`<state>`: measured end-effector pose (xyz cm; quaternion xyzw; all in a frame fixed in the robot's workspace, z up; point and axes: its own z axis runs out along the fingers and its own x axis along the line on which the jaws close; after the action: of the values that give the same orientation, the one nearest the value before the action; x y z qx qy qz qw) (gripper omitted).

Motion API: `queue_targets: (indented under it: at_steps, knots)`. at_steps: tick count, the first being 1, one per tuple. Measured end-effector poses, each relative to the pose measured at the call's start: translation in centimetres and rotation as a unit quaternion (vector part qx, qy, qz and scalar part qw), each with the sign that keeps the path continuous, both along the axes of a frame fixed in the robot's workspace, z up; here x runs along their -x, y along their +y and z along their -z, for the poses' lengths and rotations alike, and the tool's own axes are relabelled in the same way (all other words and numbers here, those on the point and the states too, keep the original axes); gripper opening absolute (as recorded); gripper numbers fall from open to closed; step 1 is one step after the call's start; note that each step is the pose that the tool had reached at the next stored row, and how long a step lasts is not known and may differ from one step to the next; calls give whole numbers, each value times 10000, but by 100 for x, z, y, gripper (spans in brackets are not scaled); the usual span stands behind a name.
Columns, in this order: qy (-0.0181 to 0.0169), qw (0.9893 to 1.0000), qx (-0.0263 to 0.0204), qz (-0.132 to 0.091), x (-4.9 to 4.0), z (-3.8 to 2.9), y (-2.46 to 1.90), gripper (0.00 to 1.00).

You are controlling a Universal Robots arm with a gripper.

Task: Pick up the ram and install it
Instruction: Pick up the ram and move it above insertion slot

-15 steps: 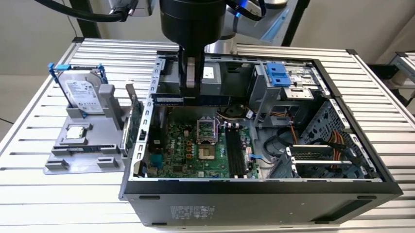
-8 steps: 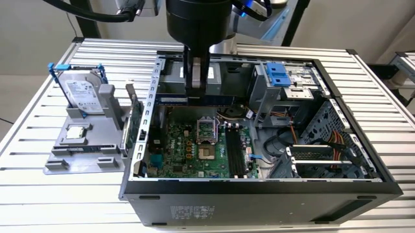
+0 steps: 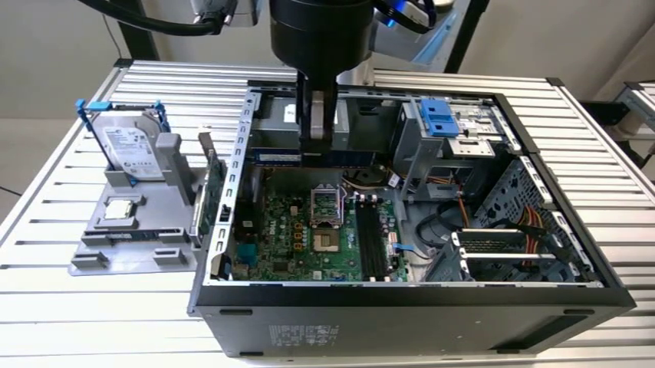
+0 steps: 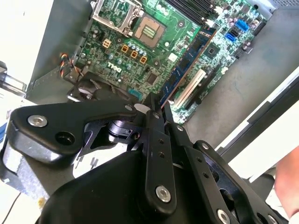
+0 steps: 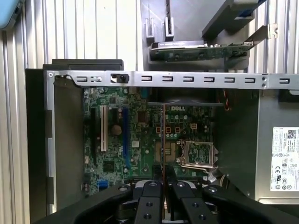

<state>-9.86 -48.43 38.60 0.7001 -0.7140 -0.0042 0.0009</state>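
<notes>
In the exterior view, the gripper (image 3: 318, 146) reaches down into the open computer case (image 3: 409, 318). It is clamped on the middle of the ram (image 3: 268, 157), which lies level above the motherboard (image 3: 307, 230). A hard drive (image 3: 130, 142) stands in a grey holder (image 3: 133, 244) on the table (image 3: 61, 307), on the exterior view's left.

In the second wrist view, the fingers (image 4: 150, 114) pinch the ram (image 4: 187, 60), which is seen at a slant.

In the first wrist view, the ram (image 5: 163, 135) appears as a thin line running out from the closed gripper (image 5: 163, 181).

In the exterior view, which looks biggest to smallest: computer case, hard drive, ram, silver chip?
1. computer case
2. hard drive or ram: unsure, the gripper hides part of the ram
3. silver chip
</notes>
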Motion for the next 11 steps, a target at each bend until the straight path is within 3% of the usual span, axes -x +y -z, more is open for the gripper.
queue_targets:
  at_steps: [11]
  knots:
    - [0,10000,0,1,-85,0,2,0]
